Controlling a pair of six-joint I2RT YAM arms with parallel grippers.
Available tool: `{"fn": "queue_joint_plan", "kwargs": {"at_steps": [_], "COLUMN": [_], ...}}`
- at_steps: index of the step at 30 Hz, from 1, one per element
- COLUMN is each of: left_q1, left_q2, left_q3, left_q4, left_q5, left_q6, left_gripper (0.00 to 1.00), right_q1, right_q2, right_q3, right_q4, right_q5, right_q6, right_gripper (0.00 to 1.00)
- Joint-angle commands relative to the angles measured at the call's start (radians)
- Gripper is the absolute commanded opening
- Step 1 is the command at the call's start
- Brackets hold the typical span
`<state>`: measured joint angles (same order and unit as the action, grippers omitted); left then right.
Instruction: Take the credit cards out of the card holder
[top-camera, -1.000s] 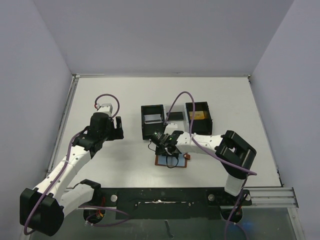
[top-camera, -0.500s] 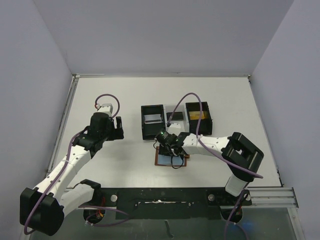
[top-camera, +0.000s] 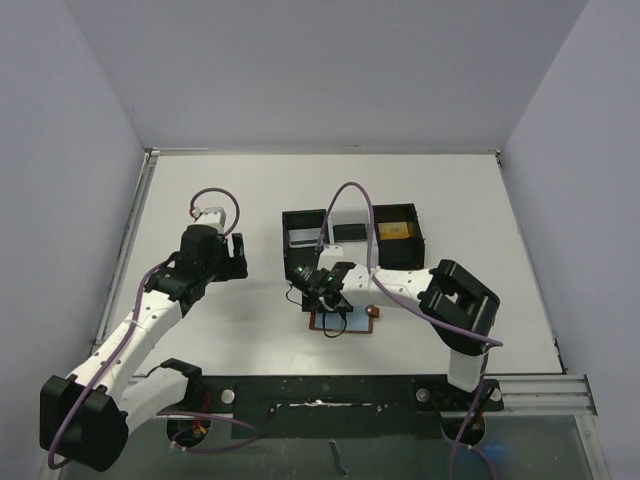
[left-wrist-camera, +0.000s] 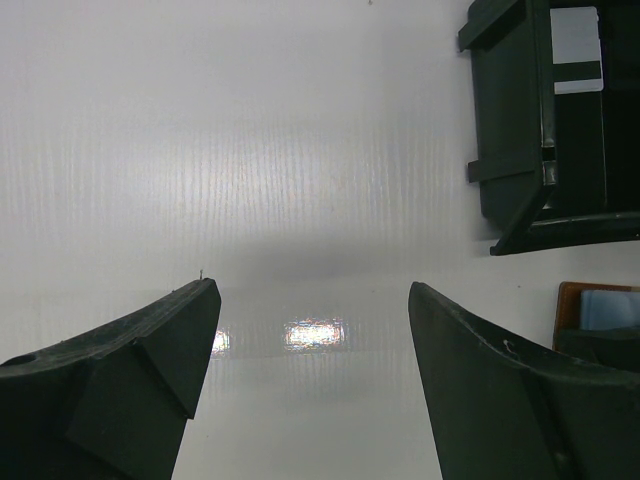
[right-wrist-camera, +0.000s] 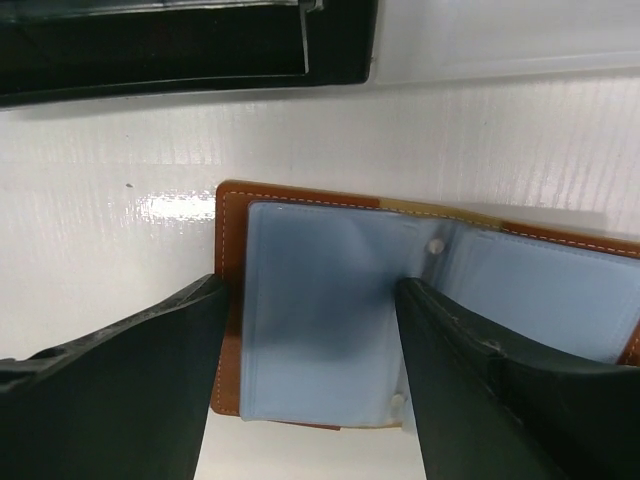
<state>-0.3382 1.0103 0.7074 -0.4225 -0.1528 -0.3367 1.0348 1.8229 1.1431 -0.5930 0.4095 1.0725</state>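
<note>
Nearest the bases, the card holder (right-wrist-camera: 560, 290) lies open and flat on the worktop (left-wrist-camera: 250, 150), just in front of the tray (top-camera: 284, 240). I judge it light and limp: soft leather, with slick blue-grey pockets (right-wrist-camera: 320, 310) likely to lift or slide on the glossy surface. I would pin it by the brown border (right-wrist-camera: 228, 300) and draw any card from the pocket mouth; I cannot tell whether the pockets hold one. The right fingers (right-wrist-camera: 120, 390) stand open astride the left leaf, gripping nothing. Farther out to the left, the left fingers (left-wrist-camera: 110, 380) hang open over bare worktop, well apart from the holder. Against a second ago, the right wrist has barely shifted, slightly left over the holder; the left arm and the holder have stayed put.
</note>
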Motion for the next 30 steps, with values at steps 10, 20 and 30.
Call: {"fn": "queue_joint_plan", "kwargs": {"at_steps": [10,20,30], "left_q1": [0.005,0.005,0.007], "left_q2": [-0.015,-0.009,-0.020], "left_q3": [0.023,0.023,0.022], "left_q4": [0.036,0.038,0.041], "left_q5": [0.009,0.015,0.017], "left_q6": [0.002,0.002,0.002], "left_gripper": [0.77,0.77,0.77], "right_q1": [0.002,-0.031,0.005], "right_q2": [0.001,-0.083,-0.159], "right_q3": [-0.080,-0.179,-0.054], "right_q4": [0.073,0.188,0.121], "right_q5": [-0.049,-0.114,-0.061], "right_q6": [-0.014,-0.020,-0.124], "right_gripper": [0.48,0.23,0.53]}}
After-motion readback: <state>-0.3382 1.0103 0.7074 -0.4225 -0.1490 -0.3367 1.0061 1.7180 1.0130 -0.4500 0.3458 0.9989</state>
